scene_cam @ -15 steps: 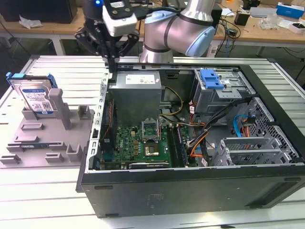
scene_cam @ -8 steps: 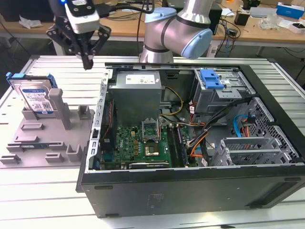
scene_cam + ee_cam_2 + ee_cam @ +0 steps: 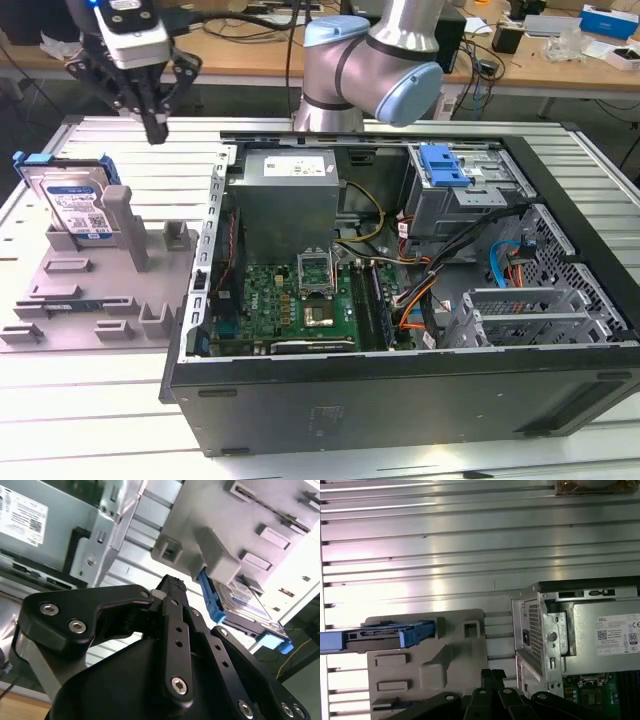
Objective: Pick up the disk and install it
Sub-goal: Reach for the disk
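- Fingers (image 3: 155, 122) are clenched together with nothing between them; in the second wrist view their ribbed tips (image 3: 173, 584) meet, and in the first wrist view the fingers (image 3: 492, 676) likewise show no gap.
- They hang in the air above the desk (image 3: 100, 420), up from the disk and toward the exterior view's right of it, clear of it and touching nothing.
- The disk (image 3: 68, 205) stands tilted on its edge in a grey holder (image 3: 110, 290) at the exterior view's left, label facing out, blue rails along its edges.
- In the first wrist view the disk (image 3: 390, 634) appears edge-on, its blue rail sticking out from the grey holder (image 3: 445, 650).
- In the second wrist view the disk (image 3: 245, 602) sits tucked against the holder (image 3: 210, 525), beyond the fingertips.
- An open computer case (image 3: 400, 400) lies on the desk just beside the holder, at the exterior view's right.
- Inside it are a grey power supply (image 3: 285, 200), a green motherboard (image 3: 300, 300) and a drive cage with a blue latch plate (image 3: 443, 165).
- The arm (image 3: 375, 60) rises behind the case.
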Robot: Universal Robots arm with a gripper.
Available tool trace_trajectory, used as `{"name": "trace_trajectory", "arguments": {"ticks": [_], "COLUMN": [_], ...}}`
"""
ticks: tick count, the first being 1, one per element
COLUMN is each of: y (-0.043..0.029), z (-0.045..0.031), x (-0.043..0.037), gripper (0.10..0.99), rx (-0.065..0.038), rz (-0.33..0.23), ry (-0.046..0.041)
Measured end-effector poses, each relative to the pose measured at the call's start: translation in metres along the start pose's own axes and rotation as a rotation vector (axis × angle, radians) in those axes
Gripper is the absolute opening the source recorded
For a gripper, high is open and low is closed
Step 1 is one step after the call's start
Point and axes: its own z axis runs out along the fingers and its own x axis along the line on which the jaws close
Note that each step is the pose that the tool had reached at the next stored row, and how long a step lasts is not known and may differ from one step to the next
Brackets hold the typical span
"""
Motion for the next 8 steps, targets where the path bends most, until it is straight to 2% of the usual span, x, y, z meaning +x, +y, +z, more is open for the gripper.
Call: {"name": "trace_trajectory", "arguments": {"ticks": [3,5,8], "y": [0.0014,0.0029,0.0045], "z": [0.0008,0.0016,0.0023], "x": [0.0113,0.0231,0.0333], "gripper": [0.106,0.106,0.106], "rx": [0.000,0.000,0.000], "rz": [0.000,0.000,0.000], "ry": [0.0023,0.0049,0.0073]}}
